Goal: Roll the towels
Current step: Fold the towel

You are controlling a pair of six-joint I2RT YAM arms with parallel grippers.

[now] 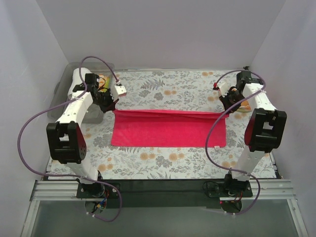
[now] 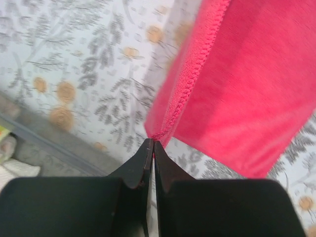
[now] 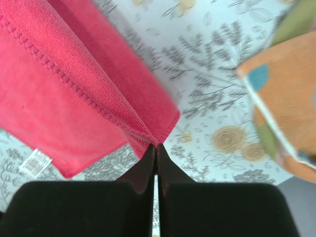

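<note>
We see a plain magenta-red towel [image 1: 168,129] with a stitched hem [image 2: 190,74] of the same red and a white label [image 3: 35,163] at one corner. Beneath and around the towel lies a table covering [image 1: 163,89], pale grey-white with grey leaf sprays and orange flowers. Right of the towel sits an orange towel [image 3: 291,98] carrying a teal spot, a white stripe and olive-green patches. The left gripper [image 2: 150,148] and right gripper [image 3: 157,150], at the towel's far corners, are black; the left arm [image 1: 74,109] and right arm [image 1: 249,158] are white with black joints, trailing purple cables [image 1: 96,57].
</note>
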